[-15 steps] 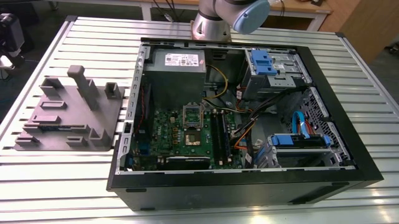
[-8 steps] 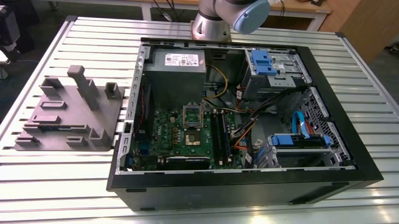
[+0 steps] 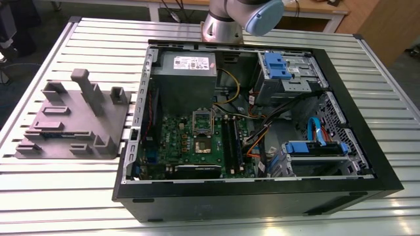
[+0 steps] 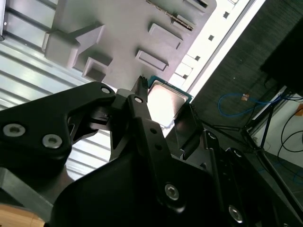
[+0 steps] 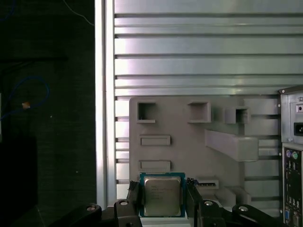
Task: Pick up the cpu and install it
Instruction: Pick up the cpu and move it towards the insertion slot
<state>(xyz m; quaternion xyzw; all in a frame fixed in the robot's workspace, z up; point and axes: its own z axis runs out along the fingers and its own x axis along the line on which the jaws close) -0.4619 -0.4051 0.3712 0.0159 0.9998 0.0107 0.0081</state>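
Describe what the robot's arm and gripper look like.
The arm is a silver-grey metal tube with a pale blue joint cap. The gripper is matte black, built of angular linkage plates joined by silver bolts, ending in two narrow black fingers.

Soft, even overhead light in the exterior view: the ribbed tabletop point(image 3: 59, 196) gleams pale, while the inside of the computer case point(image 3: 262, 199) sits in shade below its walls. In the first wrist view, bright streaks flare along the tabletop's ribs, and the floor point(image 5: 47, 118) beside it drops almost to black. In the second wrist view, white glare washes over the cpu point(image 4: 165, 101) lid, the tabletop edge burns out to white, and the black fingers point(image 4: 142, 118) read as near silhouettes.
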